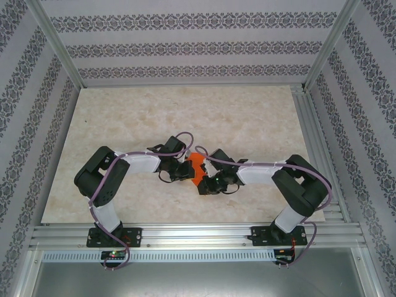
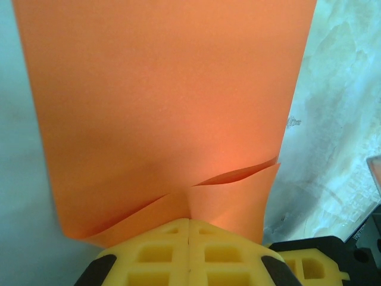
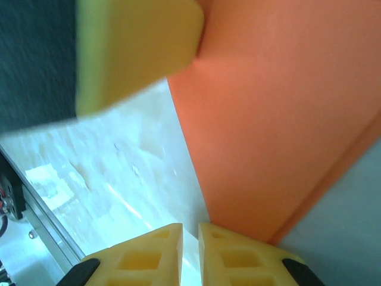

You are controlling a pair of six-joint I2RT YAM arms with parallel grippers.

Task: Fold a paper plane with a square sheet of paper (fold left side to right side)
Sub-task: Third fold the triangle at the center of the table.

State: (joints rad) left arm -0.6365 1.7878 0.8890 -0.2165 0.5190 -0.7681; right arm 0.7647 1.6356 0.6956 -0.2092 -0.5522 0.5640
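Note:
The square sheet of paper [image 1: 196, 164] is bright orange and lies on the table between the two arms. In the left wrist view the paper [image 2: 166, 107] is doubled over, with its loose layers bowing apart near the jaws. My left gripper [image 2: 189, 221] is shut on the paper's near edge, its yellow fingers pressed together. In the right wrist view the paper [image 3: 280, 107] runs up the right side. My right gripper [image 3: 190, 229] sits at the paper's lower edge, its jaws a narrow slit apart with bare table showing between them. From above, the left gripper [image 1: 184, 171] and right gripper [image 1: 207, 183] nearly touch.
The marble-patterned table [image 1: 185, 117] stretches away behind the arms, bounded by patterned walls and aluminium posts [image 1: 55, 46]. An aluminium rail [image 1: 198, 232] carries both arm bases at the near edge. A yellow finger [image 3: 137, 47] of the left gripper hangs close above the right one.

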